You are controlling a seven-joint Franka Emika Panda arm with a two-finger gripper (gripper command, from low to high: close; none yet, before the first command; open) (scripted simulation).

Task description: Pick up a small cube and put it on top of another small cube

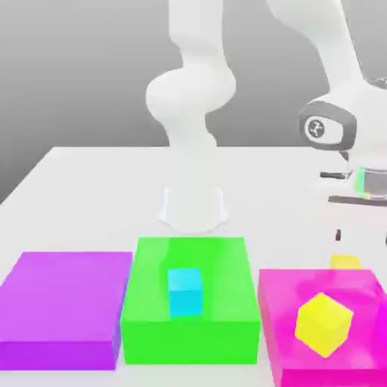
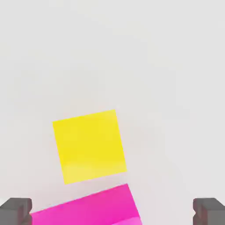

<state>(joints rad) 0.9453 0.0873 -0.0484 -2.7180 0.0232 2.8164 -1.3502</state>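
The small golden-yellow cube (image 1: 345,262) rests on the white table just behind the magenta block (image 1: 287,302), at the exterior view's right. In the hand view this cube (image 2: 90,146) lies on bare table beside the magenta block's edge (image 2: 88,208). My gripper (image 1: 361,238) hangs above it, open, with nothing between the dark fingertips (image 2: 15,211); the gripper (image 2: 112,213) is well clear of the cube. The small cyan cube (image 1: 185,291) sits on top of the green block (image 1: 151,302) in the middle.
A bigger lemon-yellow cube (image 1: 323,323) lies tilted on the magenta block. A flat purple block (image 1: 64,302) is at the exterior view's left. The arm's white base (image 1: 193,204) stands behind the green block.
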